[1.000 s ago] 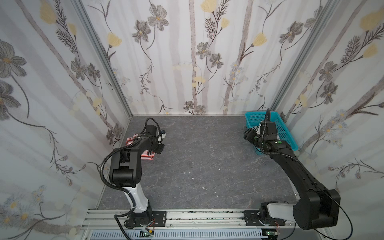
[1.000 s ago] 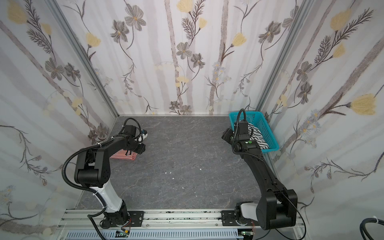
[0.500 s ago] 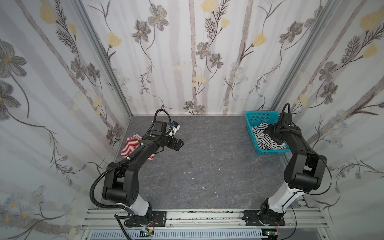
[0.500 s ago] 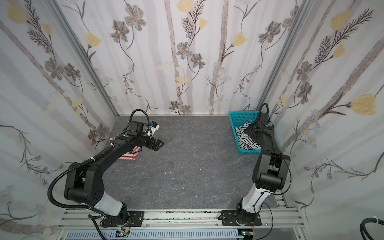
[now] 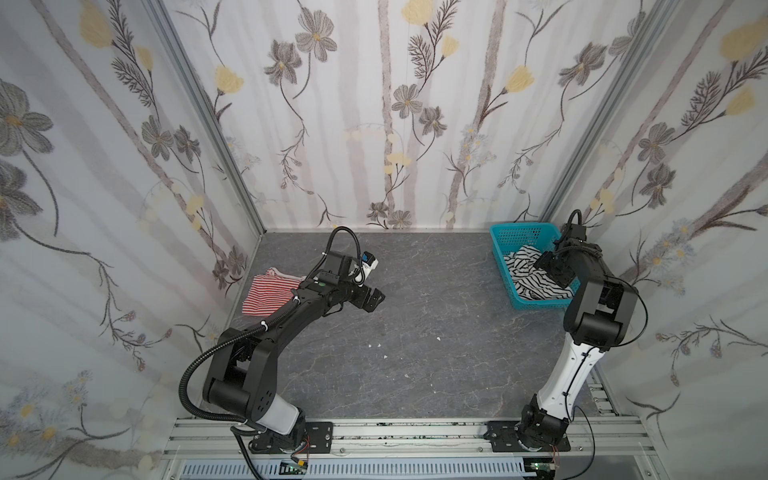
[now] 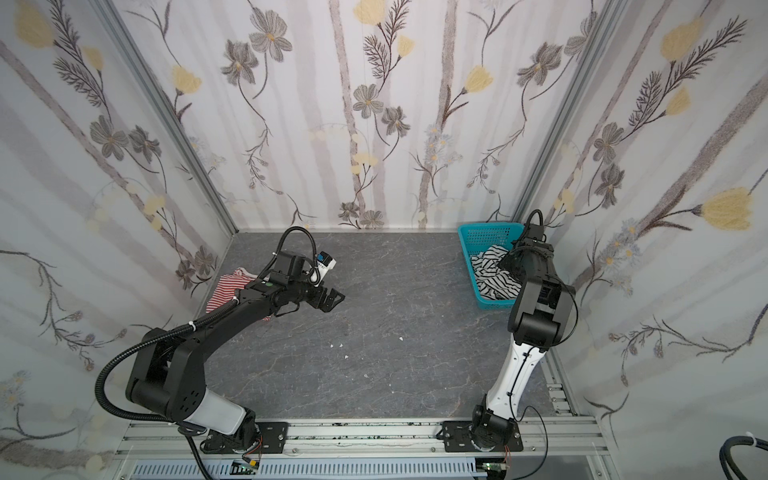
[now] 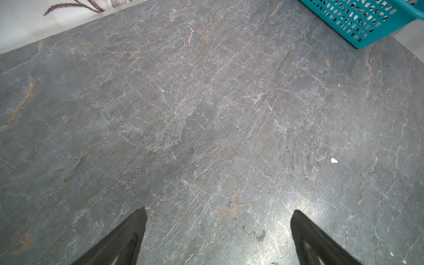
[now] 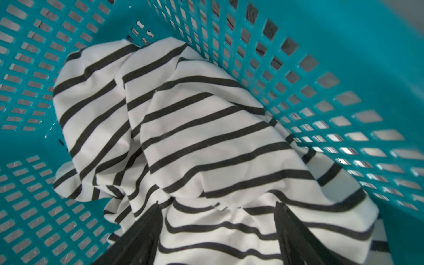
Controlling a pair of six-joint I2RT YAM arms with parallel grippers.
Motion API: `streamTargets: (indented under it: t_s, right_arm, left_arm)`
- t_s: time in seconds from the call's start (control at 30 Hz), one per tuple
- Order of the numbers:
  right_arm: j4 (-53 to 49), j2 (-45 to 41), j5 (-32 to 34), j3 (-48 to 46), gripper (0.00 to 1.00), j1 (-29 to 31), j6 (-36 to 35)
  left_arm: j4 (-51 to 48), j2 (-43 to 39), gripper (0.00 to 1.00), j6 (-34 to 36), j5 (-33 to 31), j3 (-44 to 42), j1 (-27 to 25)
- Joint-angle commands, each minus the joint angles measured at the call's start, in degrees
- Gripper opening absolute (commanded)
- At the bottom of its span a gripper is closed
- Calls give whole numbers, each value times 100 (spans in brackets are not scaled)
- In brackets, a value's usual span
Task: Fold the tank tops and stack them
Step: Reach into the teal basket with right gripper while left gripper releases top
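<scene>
I count one red-striped tank top (image 5: 270,293) at nine o'clock, one black-striped tank top (image 5: 521,266) at two o'clock, one basket (image 5: 519,237).

Away from the red-and-white top (image 5: 270,293) with the left claw (image 7: 219,210), now spread wide over tabletop (image 7: 206,103)! Down into the basket (image 5: 519,239) with the right claw (image 8: 218,203), straddling the black-and-white top (image 8: 206,137).

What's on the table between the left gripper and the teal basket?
Only bare table with tiny white flecks lies between the left gripper and the basket, shown in the left wrist view.
</scene>
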Motion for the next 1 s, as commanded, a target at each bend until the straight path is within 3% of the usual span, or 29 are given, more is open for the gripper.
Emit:
streamTargets:
  t_s: [0.0, 0.13, 0.27, 0.77, 0.97]
  right_arm:
    - [-162, 87, -42, 123, 77, 7, -71]
    - [-132, 68, 2, 70, 77, 18, -110]
    - [-128, 95, -32, 44, 77, 22, -164]
    - [-81, 308, -196, 53, 77, 90, -210]
    - [-50, 310, -229, 59, 76, 122, -207]
  left_arm:
    - [374, -155, 100, -131, -80, -192, -19]
    - [937, -384, 100, -234, -1031, -615, -240]
    - [1405, -563, 100, -488, -1356, -903, -260]
    - [1502, -436, 100, -436, -1893, -990, -207]
    - [1209, -154, 100, -195, -1785, -832, -159]
